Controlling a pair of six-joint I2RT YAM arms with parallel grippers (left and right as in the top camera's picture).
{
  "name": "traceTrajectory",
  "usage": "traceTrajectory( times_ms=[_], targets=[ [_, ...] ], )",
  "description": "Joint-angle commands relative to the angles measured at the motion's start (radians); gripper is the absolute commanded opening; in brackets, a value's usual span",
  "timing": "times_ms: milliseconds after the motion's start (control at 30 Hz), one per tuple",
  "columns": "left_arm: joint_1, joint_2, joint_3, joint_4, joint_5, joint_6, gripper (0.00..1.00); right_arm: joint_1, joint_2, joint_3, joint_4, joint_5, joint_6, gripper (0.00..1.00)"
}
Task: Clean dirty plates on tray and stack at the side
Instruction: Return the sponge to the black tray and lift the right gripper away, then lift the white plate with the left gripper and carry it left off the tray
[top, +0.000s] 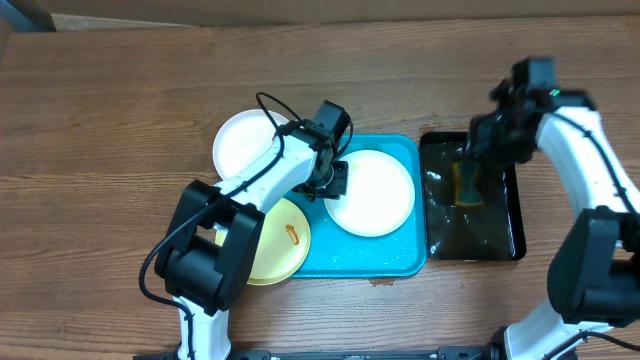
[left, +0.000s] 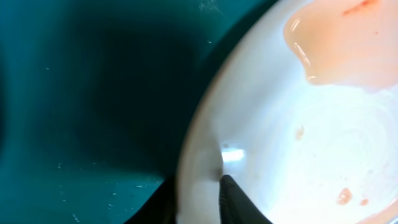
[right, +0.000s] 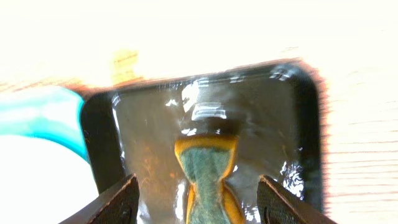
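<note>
A white plate with orange smears lies on the right half of the turquoise tray. My left gripper is closing on its left rim; in the left wrist view one finger is on each side of the rim, with the smeared plate to the right and the tray floor to the left. A second white plate lies on the table beyond the tray's left corner. The pale yellow plate, with a small orange smear, overlaps the tray's left edge. My right gripper is open.
A narrow black tray holding water stands right of the turquoise tray. A yellow and green sponge lies in it, between and below my open right fingers in the right wrist view. The wooden table surrounds everything.
</note>
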Motion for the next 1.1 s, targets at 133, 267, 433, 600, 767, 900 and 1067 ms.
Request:
traceTrajectory(
  times_ms=[133, 267, 433, 600, 767, 900, 1067],
  targets=[
    [-0.011, 0.016, -0.011, 0.001, -0.015, -0.002, 0.04, -0.097, -0.017, 0.087, -0.053, -0.005, 0.045, 0.72],
    [0.012, 0.016, 0.040, -0.035, -0.026, 0.032, 0.04, -0.138, -0.017, 0.087, -0.055, -0.004, 0.044, 0.78],
    [0.063, 0.016, 0.207, -0.163, -0.058, 0.095, 0.04, -0.184, -0.017, 0.087, -0.043, -0.004, 0.044, 0.87],
    [0.093, 0.016, 0.395, -0.281, -0.068, 0.122, 0.04, -0.206, -0.017, 0.087, -0.044, -0.003, 0.044, 1.00],
    [0.061, 0.016, 0.524, -0.300, -0.088, 0.122, 0.04, -0.207, -0.017, 0.087, -0.040, -0.004, 0.044, 1.00],
    [-0.002, 0.016, 0.535, -0.261, -0.135, 0.121, 0.04, -0.207, -0.017, 0.087, -0.040, -0.004, 0.044, 1.00],
    [-0.134, 0.016, 0.535, -0.181, -0.303, 0.121, 0.04, -0.207, -0.017, 0.087, -0.040, -0.004, 0.044, 1.00]
  ],
)
